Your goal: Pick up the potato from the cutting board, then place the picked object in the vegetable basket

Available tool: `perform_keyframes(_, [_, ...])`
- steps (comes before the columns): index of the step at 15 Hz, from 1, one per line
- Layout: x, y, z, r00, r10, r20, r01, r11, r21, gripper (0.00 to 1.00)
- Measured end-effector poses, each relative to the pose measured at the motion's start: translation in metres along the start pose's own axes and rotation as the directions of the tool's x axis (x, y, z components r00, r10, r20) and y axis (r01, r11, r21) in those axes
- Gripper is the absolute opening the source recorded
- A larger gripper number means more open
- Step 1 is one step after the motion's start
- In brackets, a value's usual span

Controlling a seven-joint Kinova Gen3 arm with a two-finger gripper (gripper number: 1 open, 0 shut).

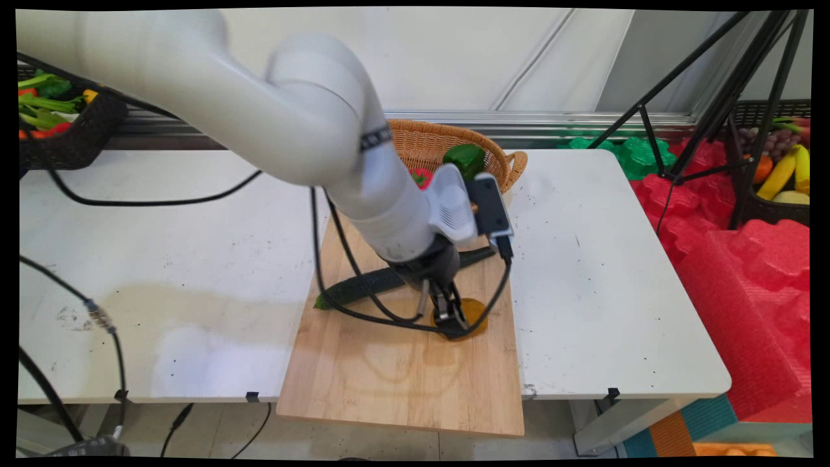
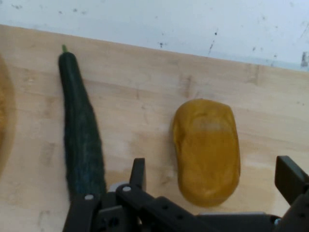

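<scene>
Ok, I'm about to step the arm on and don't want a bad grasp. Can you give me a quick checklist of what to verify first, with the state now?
1. Gripper fingers apart: ok, open on either side of the potato.
2. Potato centred between the fingers: ok in the hand view.
3. Potato lies flat on the cutting board: ok.
4. Cucumber outside the fingers: ok, it lies apart from the potato.
5. Fingertips low enough to close around the potato: cannot tell.
6. Cables free of the board: not ok, they trail over the cucumber.
</scene>
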State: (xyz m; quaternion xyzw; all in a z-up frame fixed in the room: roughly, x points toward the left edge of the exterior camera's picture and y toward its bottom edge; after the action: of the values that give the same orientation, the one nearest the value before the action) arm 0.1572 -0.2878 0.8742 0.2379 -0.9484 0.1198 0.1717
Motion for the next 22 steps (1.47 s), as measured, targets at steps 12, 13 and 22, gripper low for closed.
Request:
perform_keyframes(12, [-0.003,0.012,0.066,0.997,-0.037,0.065,0.039,0.999,-0.02,0.0])
perform_keyframes(13, [-0.004,0.013,0.066,0.997,-0.038,0.061,0.039,0.999,-0.02,0.0])
perform_keyframes(22, [-0.009,0.008,0.021,0.999,-0.034,-0.022,0.034,0.999,-0.005,0.0])
